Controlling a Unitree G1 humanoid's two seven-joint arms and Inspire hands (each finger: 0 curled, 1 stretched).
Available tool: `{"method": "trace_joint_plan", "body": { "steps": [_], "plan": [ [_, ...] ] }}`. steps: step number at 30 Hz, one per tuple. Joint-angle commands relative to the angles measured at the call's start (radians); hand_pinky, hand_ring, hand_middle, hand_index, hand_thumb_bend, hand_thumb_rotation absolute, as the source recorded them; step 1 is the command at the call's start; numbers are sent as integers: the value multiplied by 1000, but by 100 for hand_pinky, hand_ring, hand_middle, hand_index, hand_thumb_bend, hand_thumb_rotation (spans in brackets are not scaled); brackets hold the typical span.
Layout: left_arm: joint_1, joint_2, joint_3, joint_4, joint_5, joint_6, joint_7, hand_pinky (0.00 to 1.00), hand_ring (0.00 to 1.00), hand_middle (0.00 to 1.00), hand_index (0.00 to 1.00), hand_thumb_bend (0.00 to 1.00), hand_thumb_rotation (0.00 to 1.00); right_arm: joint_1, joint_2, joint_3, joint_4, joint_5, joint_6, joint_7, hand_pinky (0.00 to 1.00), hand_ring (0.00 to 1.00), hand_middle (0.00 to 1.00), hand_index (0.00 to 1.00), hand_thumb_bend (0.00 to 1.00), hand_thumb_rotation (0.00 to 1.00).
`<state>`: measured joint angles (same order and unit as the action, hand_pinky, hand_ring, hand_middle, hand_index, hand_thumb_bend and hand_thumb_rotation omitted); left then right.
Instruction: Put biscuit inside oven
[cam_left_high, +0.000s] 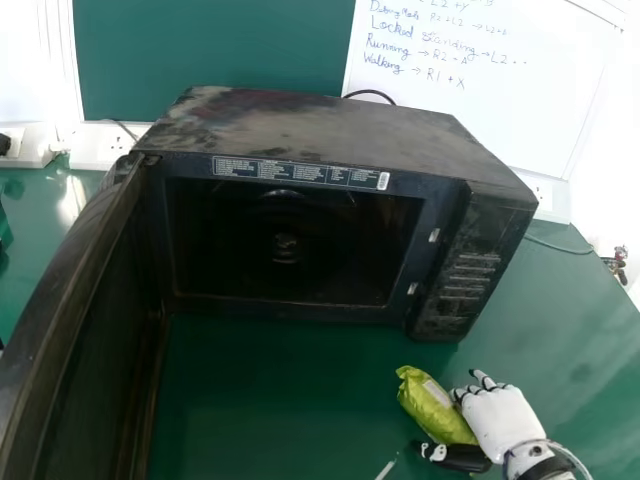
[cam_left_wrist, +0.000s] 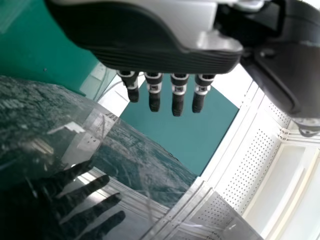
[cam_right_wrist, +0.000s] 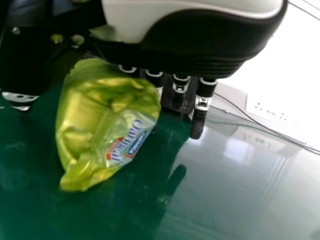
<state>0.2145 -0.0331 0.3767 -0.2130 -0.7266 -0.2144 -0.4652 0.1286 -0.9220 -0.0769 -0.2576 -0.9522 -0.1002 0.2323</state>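
Though the oven (cam_left_high: 320, 125) already gapes, its door (cam_left_high: 95, 340) wide at left, the biscuit packet (cam_left_high: 430, 405) lies outside, lower right, beside the right hand (cam_left_high: 500, 420), fingers loose, left hand (cam_left_wrist: 155, 55) relaxed up top in its wrist view, grasp and loading to come!

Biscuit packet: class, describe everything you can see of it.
The biscuit packet is shiny, crumpled yellow-green wrapping, apparently plastic film, with a pale printed panel and a gathered, narrowed end. It sits slantwise in front of the microwave oven, outside it, near its control-panel side. The right hand is right beside it; whether they touch, or the table fully supports it, is unclear.
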Motion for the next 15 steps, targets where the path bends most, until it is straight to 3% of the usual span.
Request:
{"method": "trace_joint_plan", "body": {
  "steps": [1, 15],
  "plan": [
    [13, 2, 0, -11, -3, -9, -1, 100, 100, 100, 100, 86, 81, -4, 21, 8, 18, 16, -17, -31, 68, 75, 79, 77, 96, 46],
    [27, 2, -9, -24, -1, -10, -5, 100, 100, 100, 100, 86, 82, -40, 25, 6, 69, 56, -26, -49, 45, 56, 64, 66, 89, 29]
  ]
}}
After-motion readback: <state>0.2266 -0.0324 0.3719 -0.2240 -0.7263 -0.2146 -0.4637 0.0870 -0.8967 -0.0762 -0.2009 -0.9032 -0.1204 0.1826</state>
